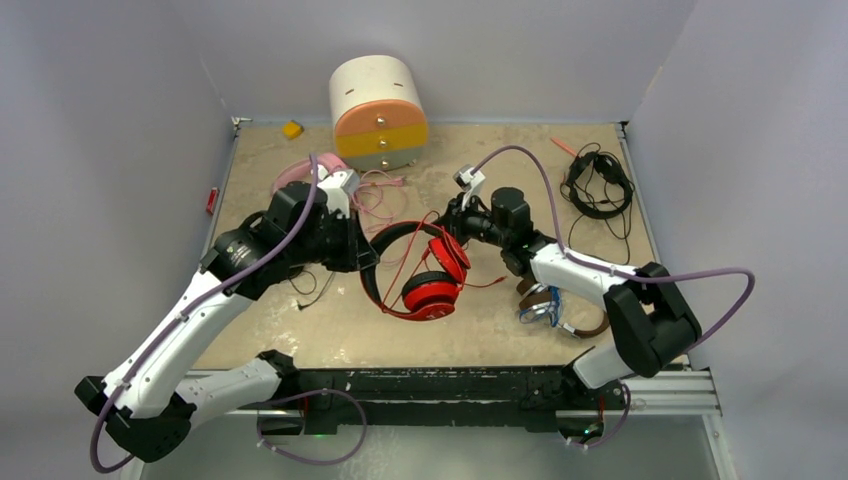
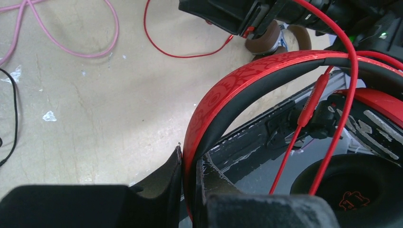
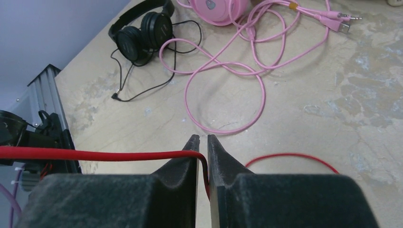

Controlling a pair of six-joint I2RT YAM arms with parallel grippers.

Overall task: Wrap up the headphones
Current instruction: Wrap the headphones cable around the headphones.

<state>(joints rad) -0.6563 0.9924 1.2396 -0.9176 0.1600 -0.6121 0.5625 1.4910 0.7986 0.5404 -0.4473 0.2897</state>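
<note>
Where the left gripper (image 2: pixel 191 159) bites, the red headphones' (image 2: pixel 247 76) band sits clamped edge-on between both pads, mid-table between the two arms. One ear cup is cut off at the lower right of the wrist view, and the inline remote (image 2: pixel 311 102) hangs above and to the left of it.

Over to the right gripper (image 3: pixel 203 140): jaws a thin slit apart, the red cable (image 3: pixel 95 156) coming in taut from the left and dipping into that slit. Pinched or merely threaded, I can't tell. The gripper's own bulk hides where the cable runs below; just beyond, a loose red loop lies on the table (image 1: pixel 330 335).

Under the right forearm (image 1: pixel 570 265) the brown headphones (image 1: pixel 537 297) are half covered, with something blue beside them that's hard to make out.

Further out, the pink cable (image 3: pixel 223 71) sprawls in loops, crossing the thin lead of one black pair (image 3: pixel 142 28), which the left arm (image 1: pixel 300 225) hides from above. The pink headphones (image 3: pixel 221 7) are cropped at the wrist view's top edge.

The second black pair (image 1: pixel 598 185) lies far right, well apart, its cable in a tangle. At the back wall stands the drawer box (image 1: pixel 380 115), with a yellow block (image 1: pixel 292 129) to its left.
</note>
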